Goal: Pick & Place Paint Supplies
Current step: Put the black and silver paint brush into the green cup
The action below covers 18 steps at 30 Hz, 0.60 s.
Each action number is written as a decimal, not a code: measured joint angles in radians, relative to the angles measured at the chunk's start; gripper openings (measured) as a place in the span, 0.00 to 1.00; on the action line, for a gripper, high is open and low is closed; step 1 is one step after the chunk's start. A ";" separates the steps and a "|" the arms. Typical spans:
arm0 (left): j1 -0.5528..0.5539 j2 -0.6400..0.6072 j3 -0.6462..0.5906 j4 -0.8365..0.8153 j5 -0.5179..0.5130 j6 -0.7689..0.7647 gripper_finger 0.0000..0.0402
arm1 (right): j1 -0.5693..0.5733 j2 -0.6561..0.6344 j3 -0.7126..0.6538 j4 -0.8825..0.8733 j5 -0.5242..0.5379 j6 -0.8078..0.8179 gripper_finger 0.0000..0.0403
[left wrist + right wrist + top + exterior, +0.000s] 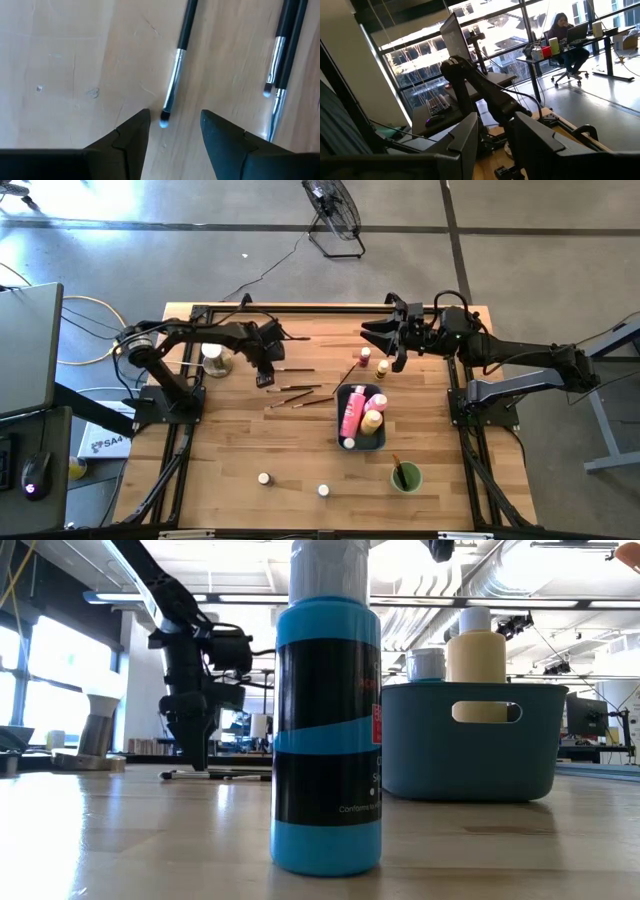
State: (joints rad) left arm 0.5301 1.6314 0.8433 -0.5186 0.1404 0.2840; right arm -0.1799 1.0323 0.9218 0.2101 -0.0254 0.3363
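The left claw (265,379) hangs low over the wooden surface (230,450) with its fingers (131,137) spread and nothing between them. In its wrist view, the tip of one thin paintbrush (175,75) lies on the wood just ahead of the gap, and two more brushes (282,55) lie side by side a little farther off. From above, these brushes (295,388) form a loose scatter just beside the claw, toward the tray.

The right claw (378,332) is raised at the far edge of the surface, its fingers (465,145) apart and holding nothing, pointed level across toward the left arm.

Near it stand two small bottles (365,355). The blue-grey tray (378,438) sits at mid-surface, holding a pink squeeze bottle (351,412), a yellow one (372,420) and a small pale-capped jar (348,443). Two more tiny jars (264,478) stand apart on the near side. A round green cup (406,477) near the tray holds a brush. In the low view, a blue bottle (327,720) stands close to the lens.
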 joint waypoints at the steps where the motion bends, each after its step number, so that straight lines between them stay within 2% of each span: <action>1: 0.000 0.008 0.000 0.000 0.001 0.000 0.44 | 0.000 0.000 0.000 0.000 0.000 0.000 0.30; 9: 0.000 0.016 0.000 0.000 0.007 0.000 0.42 | 0.000 0.000 0.000 0.000 0.000 0.000 0.30; 18: 0.001 0.019 -0.002 0.001 -0.002 0.000 0.18 | 0.000 0.000 0.000 0.000 0.000 0.000 0.30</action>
State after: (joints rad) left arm 0.5312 1.6501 0.8409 -0.5178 0.1388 0.2836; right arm -0.1795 1.0321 0.9215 0.2100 -0.0257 0.3363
